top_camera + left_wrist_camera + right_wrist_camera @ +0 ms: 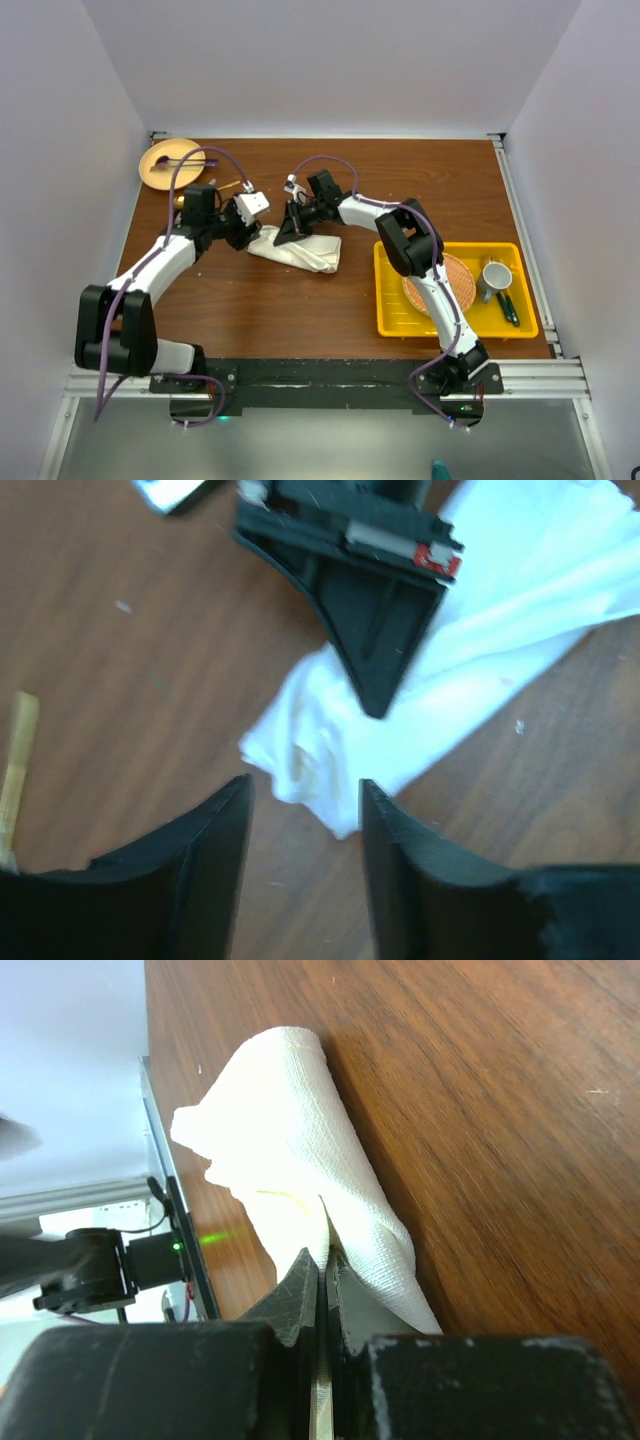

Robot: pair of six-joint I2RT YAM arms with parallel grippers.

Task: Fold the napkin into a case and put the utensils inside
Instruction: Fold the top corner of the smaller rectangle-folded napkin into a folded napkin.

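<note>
The cream-white napkin [305,251] lies bunched and partly folded at the table's middle; it also shows in the left wrist view [500,620] and the right wrist view [290,1130]. My right gripper [291,228] [322,1260] is shut on a fold of the napkin. My left gripper [243,236] [305,790] is open and empty, just off the napkin's left corner. A gold utensil [18,765] lies on the wood to the left.
A tan plate [158,168] with a purple utensil [188,161] sits at the far left. A yellow tray [520,320] at the right holds a round woven orange mat [455,275], a grey mug [494,277] and dark green-handled utensils [508,306].
</note>
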